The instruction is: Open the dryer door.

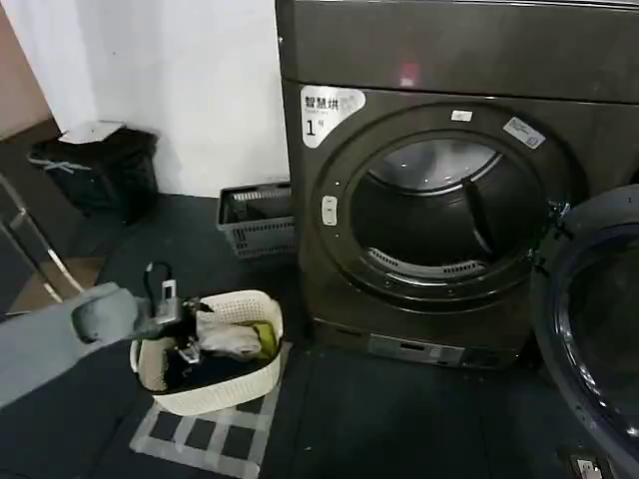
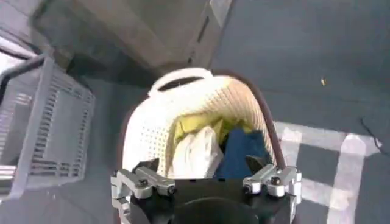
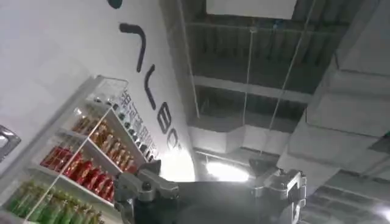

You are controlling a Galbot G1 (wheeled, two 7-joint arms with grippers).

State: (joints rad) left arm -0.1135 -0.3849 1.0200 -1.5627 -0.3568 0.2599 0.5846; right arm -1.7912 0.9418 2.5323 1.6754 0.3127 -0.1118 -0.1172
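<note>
Dryer door (image 1: 599,329) already swung wide at four o'clock, baring dryer (image 1: 439,180) drum. Left gripper (image 2: 206,178) spread apart over white laundry basket (image 2: 146,131). Right gripper (image 3: 210,182) spread, aimed ceilingward.

Laundry corner inside shop: numbered dryer (image 1: 439,190), laundry baskets (image 1: 215,359), drink-stocked shelves (image 3: 79,164), exposed industrial ceiling.

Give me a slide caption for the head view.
Dryer with its dryer door swung open; left tool hovers over a white laundry basket.
</note>
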